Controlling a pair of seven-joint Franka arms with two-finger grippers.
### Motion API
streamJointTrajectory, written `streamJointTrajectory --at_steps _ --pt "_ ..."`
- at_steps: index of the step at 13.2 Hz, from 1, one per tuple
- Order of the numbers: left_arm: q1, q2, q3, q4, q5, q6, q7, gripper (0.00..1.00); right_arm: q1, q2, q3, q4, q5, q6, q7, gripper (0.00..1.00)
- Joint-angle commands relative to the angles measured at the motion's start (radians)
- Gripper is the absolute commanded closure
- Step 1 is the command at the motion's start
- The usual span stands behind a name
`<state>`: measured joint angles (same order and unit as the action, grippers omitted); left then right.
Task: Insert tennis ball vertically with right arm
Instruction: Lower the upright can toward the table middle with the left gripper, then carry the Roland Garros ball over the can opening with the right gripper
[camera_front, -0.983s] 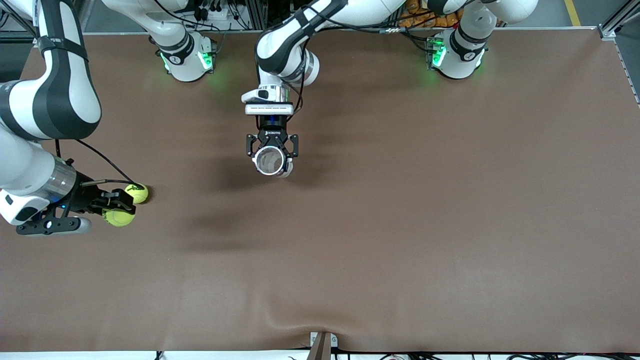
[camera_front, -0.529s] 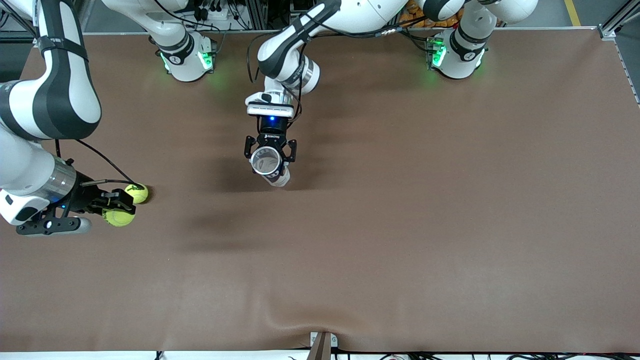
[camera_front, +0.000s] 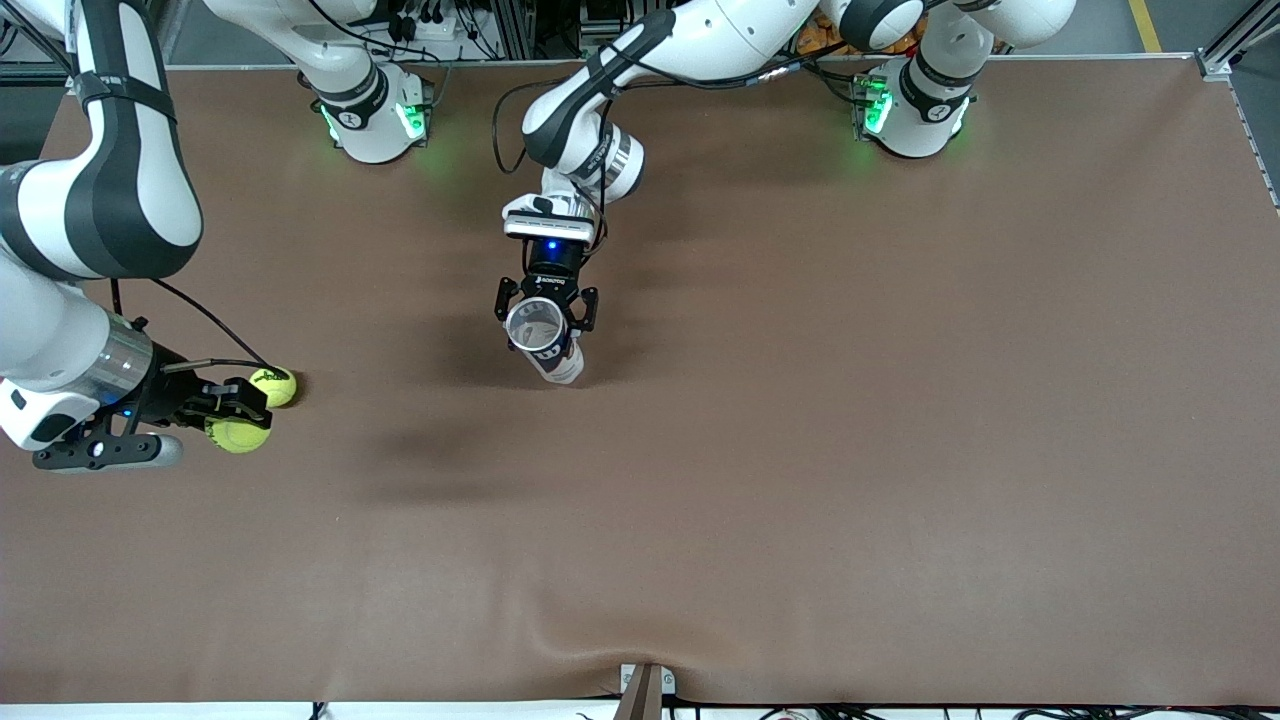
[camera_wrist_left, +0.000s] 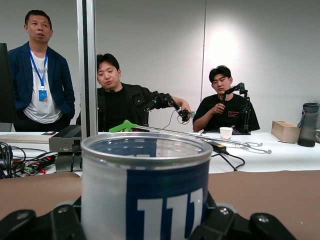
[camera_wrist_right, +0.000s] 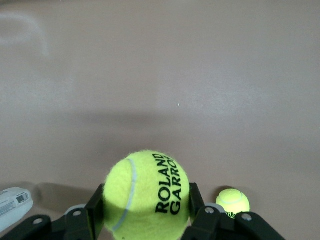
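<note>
My right gripper (camera_front: 238, 430) is shut on a yellow tennis ball (camera_front: 237, 437) high above the table at the right arm's end. In the right wrist view the ball (camera_wrist_right: 146, 192), printed ROLAND GARROS, fills the gap between the fingers (camera_wrist_right: 96, 207). My left gripper (camera_front: 545, 322) is shut on a clear tennis ball can (camera_front: 540, 327) with a blue and white label, over the middle of the table. The can's open mouth faces up and its base (camera_front: 565, 370) is above the table. The left wrist view shows the can (camera_wrist_left: 145, 190) upright between the jaws.
A second tennis ball (camera_front: 273, 386) lies on the brown table (camera_front: 850, 400) below the held one, a little farther from the front camera; it also shows as a small ball (camera_wrist_right: 232, 202) in the right wrist view. A ridge in the table cover (camera_front: 640, 640) runs near the front edge.
The left gripper has shifted a little toward the left arm's end with the can, and more of the can's side now shows below its mouth. The right arm has not moved.
</note>
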<state>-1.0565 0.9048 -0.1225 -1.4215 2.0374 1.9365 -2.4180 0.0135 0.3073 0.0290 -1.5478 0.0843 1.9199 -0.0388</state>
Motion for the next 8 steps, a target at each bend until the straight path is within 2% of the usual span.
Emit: streamJointTrajectory --at_steps 1,6,8 --pt "-0.005 0.028 0.000 0.032 0.044 -0.025 -0.018 0.21 0.005 -0.027 0.002 -0.018 0.025 -0.007 0.002 0.64" --pt "-0.003 0.060 0.000 0.032 0.104 -0.039 -0.038 0.23 0.088 -0.042 0.000 -0.018 0.034 -0.027 0.187 0.65" --pt "-0.005 0.072 0.000 0.033 0.103 -0.063 -0.061 0.23 0.132 -0.048 0.000 -0.018 0.034 -0.051 0.282 0.68"
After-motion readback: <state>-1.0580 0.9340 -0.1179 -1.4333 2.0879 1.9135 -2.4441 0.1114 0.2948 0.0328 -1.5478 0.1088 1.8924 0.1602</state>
